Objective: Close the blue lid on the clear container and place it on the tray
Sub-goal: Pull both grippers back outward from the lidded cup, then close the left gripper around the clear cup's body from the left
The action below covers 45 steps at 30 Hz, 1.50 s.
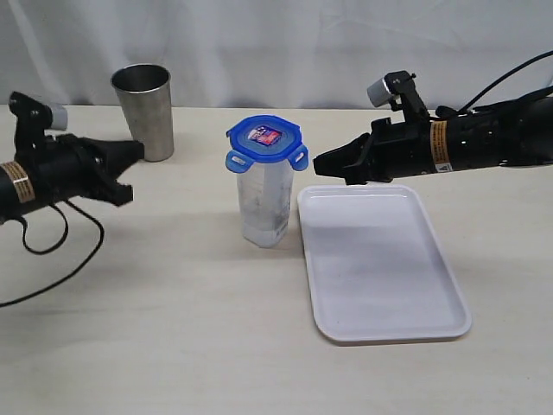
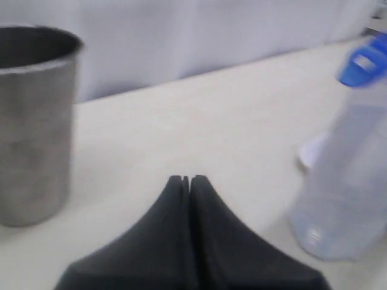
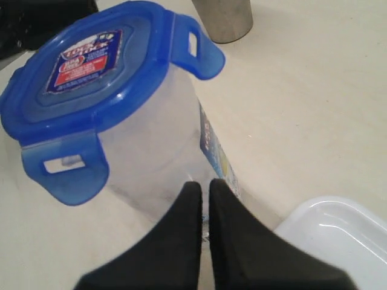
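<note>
Jaws of the right gripper (image 1: 318, 164) are almost pressed together on nothing, just right of the blue lid (image 1: 265, 138). The lid sits atop the clear container (image 1: 262, 207), its near flaps sticking out. The container stands upright just left of the tray (image 1: 380, 268). Left gripper (image 2: 184, 179) is clenched empty near a steel tumbler (image 1: 145, 111).

In your left wrist view the clear container (image 2: 338, 193) is a soft blur running off the picture's edge, and of the blue lid (image 2: 363, 63) you get one flap only. The steel tumbler (image 2: 33, 121) is cropped there too. In your right wrist view the fingers (image 3: 187, 229) of the right gripper (image 3: 204, 183) hide the container's foot, and the tray (image 3: 338, 235) shows just a corner. In the exterior view the print on the lid's label (image 1: 264, 136) is too small to read.
</note>
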### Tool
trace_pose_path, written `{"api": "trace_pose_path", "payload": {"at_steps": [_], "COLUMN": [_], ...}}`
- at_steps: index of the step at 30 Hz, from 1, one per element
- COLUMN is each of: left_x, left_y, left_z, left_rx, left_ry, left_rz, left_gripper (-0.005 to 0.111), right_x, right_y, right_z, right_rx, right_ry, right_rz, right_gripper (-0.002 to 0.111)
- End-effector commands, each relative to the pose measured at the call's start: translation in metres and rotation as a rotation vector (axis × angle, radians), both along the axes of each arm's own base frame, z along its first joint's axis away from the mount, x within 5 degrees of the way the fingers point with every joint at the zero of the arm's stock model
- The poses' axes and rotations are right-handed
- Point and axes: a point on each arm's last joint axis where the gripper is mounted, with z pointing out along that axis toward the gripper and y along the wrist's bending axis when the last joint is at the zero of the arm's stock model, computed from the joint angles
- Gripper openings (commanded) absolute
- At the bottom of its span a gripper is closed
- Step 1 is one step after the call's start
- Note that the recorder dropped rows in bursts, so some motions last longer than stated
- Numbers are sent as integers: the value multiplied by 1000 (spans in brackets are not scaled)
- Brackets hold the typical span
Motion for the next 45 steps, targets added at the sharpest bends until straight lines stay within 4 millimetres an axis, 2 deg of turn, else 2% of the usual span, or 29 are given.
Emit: {"api": "trace_pose_path", "payload": {"at_steps": [1, 3, 5, 7, 9, 11, 13, 23, 29, 37, 43, 45], "left_x": [-19, -21, -23, -27, -30, -30, -30, -10, 5, 26, 23, 19], "left_y": [-25, -36, -44, -52, -61, -70, -77, -118, -130, -141, -147, -152], "left_z": [-17, -25, -31, -36, -40, -41, -42, -50, -59, -58, -56, -56], "left_rx": [-25, -7, 31, 56, 70, 87, 86, 143, 128, 92, 86, 87], "left_ry": [27, 32, 7, -7, -18, -39, -24, -45, -67, -106, -138, -144], "left_rz": [-257, -277, -307, -347, -374, -372, -330, -375, -386, -332, -405, -436], "left_gripper": [0, 3, 14, 31, 57, 78, 86, 86, 86, 86, 86, 76], "right_x": [-1, -1, -1, -1, -1, -1, 0, 1, 2, 3, 3, 3], "right_y": [0, 0, 0, 0, 0, 0, -1, -2, -3, -4, -4, -4], "right_z": [2, 2, 2, 2, 2, 2, 2, 1, 0, -1, -1, -1], "right_rx": [-7, -7, -7, -7, -7, -9, -17, -28, -41, -53, -53, -53], "right_ry": [-12, -12, -12, -12, -12, -13, -14, -13, -15, -17, -17, -17], "right_rz": [4, 4, 4, 4, 4, 2, -8, -23, -37, -54, -54, -54], "right_gripper": [5, 5, 5, 5, 5, 5, 5, 5, 5, 5, 5, 5]}}
